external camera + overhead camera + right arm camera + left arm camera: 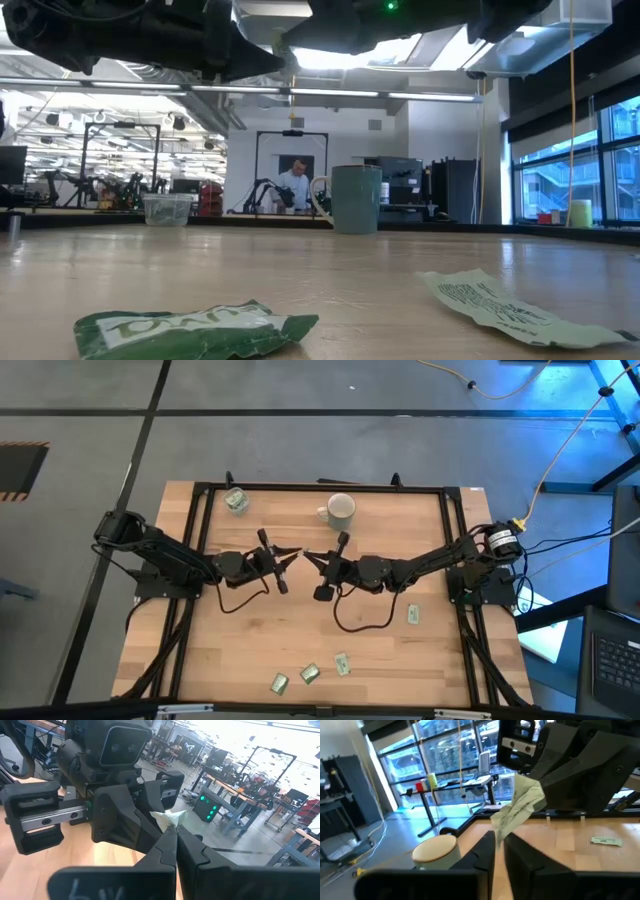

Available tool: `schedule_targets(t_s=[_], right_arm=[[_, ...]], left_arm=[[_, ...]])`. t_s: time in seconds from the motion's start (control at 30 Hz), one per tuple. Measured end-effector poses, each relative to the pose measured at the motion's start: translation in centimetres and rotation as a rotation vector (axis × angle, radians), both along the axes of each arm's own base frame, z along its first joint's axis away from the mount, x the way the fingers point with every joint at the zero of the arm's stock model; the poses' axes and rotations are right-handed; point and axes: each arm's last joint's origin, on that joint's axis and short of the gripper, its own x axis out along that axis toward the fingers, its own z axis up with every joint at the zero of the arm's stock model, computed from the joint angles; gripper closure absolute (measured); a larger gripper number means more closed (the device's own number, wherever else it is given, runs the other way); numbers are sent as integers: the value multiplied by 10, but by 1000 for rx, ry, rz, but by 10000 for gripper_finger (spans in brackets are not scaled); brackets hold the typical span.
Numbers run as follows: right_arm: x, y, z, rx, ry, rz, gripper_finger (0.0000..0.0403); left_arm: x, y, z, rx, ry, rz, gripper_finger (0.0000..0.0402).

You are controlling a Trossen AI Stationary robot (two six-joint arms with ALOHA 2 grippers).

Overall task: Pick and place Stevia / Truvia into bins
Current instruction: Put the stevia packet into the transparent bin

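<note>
Meeting tip to tip above the middle of the table, the left gripper (pixel 291 556) and right gripper (pixel 311 557) both pinch one crumpled sachet (pixel 519 806) — each pair of fingers narrowed onto it, the paper sticking up between them. Beyond them stands the mug (pixel 340 510); the clear plastic cup (pixel 236 500) sits near the far-left corner. Four more sachets (pixel 310 673) lie scattered near the front edge and right side.

High view looks straight down on the whole table (pixel 300 650). Low view sits at tabletop level, facing the mug (pixel 356 198). Wrist views face each other close up.
</note>
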Motion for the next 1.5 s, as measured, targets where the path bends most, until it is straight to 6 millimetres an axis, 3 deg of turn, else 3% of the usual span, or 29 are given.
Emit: schedule_targets(t_s=[0.2,0.5,0.7,0.83,1.03,1.3,1.5], right_arm=[[0,0,-2,-7,24,2,396],[0,0,-2,-8,30,-19,335],[-5,-5,-1,-59,57,-281,308],[-10,0,-5,-130,151,-384,303],[-19,1,-36,-84,378,-376,313],[-30,-20,-60,123,561,-346,320],[-31,-20,-62,131,581,-340,321]], left_arm=[[0,0,0,18,10,-15,398],[0,-1,-1,21,16,-21,399],[0,0,-1,20,20,9,399],[-2,3,-6,25,73,138,400],[-12,13,-13,92,241,475,400],[-10,42,22,112,510,669,399],[-30,80,31,-61,718,825,400]])
